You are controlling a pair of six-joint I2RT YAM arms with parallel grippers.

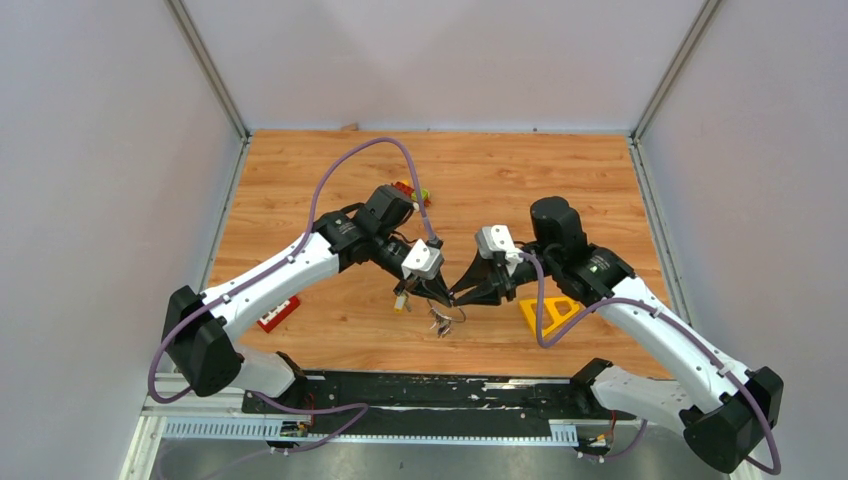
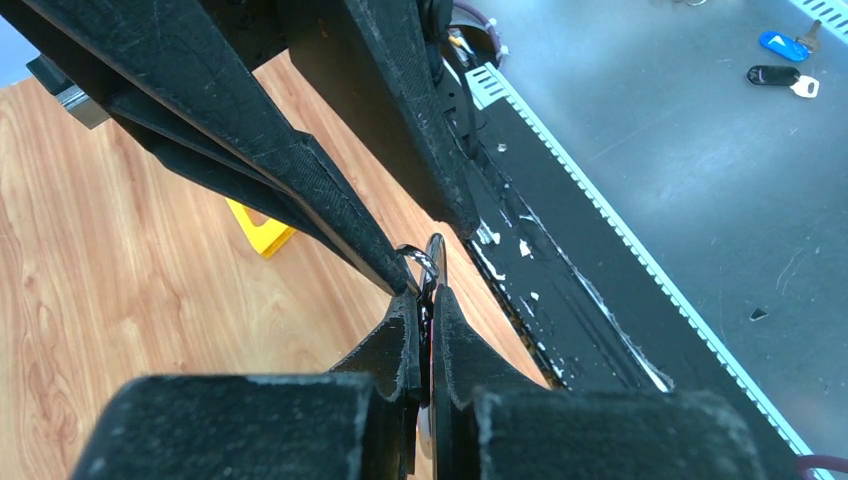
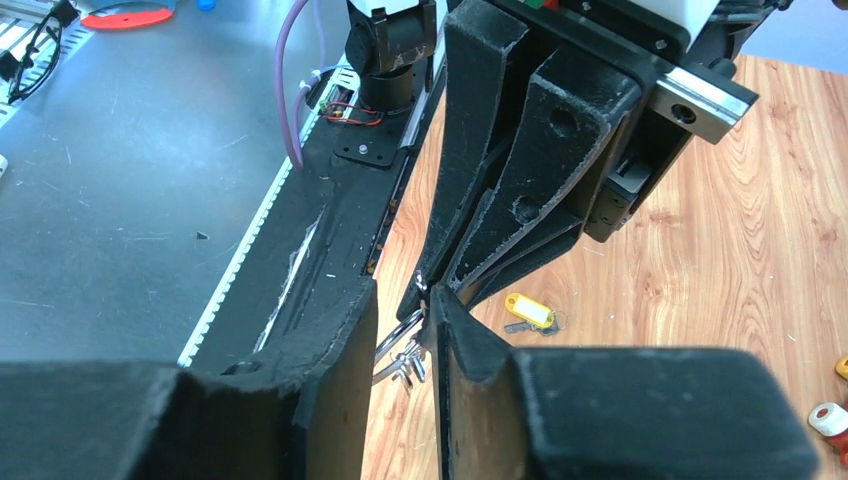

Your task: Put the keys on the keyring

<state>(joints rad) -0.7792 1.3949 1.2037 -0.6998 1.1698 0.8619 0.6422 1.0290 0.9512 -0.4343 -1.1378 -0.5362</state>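
While both claws meet over the middle of the wooden surface point(image 1: 330, 330), I take the top view first. The left claw point(image 1: 437, 292) and the right claw point(image 1: 459, 296) are tip to tip. A small bunch of keys point(image 1: 440, 321) hangs just beneath them, and a yellow-tagged key point(image 1: 401, 301) sits just beside, on the left claw's side.

From the left wrist, the left claw is clenched on the keyring point(image 2: 431, 258), and the thin wire loop pokes out past its tips. The right claw's fingers point in from above, close against the wire.

From the right wrist, the right claw's jaws stand apart with the ring's loop in the gap. Whether it is gripping the wire I cannot tell. The yellow-tagged key lies on the surface, apart from the ring.

My worry is the left claw's narrow hold: an off-centre squeeze or pull from the right claw could twist the ring free and drop the bunch.

From above, the ring shows only as a thin curve. Its split is hidden behind the fingers in every view, and I cannot count the keys hanging on it.
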